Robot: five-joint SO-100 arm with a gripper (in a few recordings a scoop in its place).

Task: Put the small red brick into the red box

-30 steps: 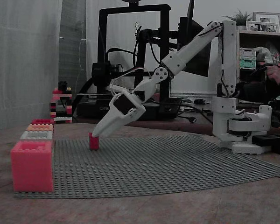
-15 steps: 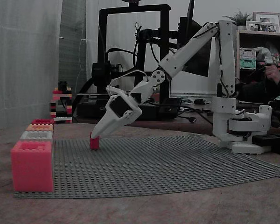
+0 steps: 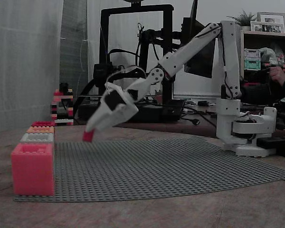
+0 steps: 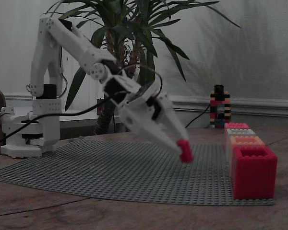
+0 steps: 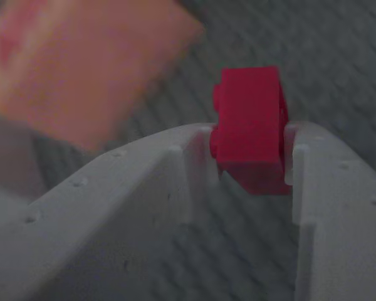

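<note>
One small red brick (image 5: 250, 128) sits clamped between my gripper (image 3: 91, 133) tips, lifted clear of the grey baseplate (image 3: 180, 166) at left-centre of a fixed view; pickup done, carrying to the red box (image 3: 42, 124) and dropping remain.

The tiny red plastic brick (image 5: 250, 128) sits centre frame in the wrist view, tilted, pinched between white fingers (image 5: 319, 188), lifted off the baseplate. The crimson studded box (image 3: 42, 124) stands at far left in a fixed view.
</note>
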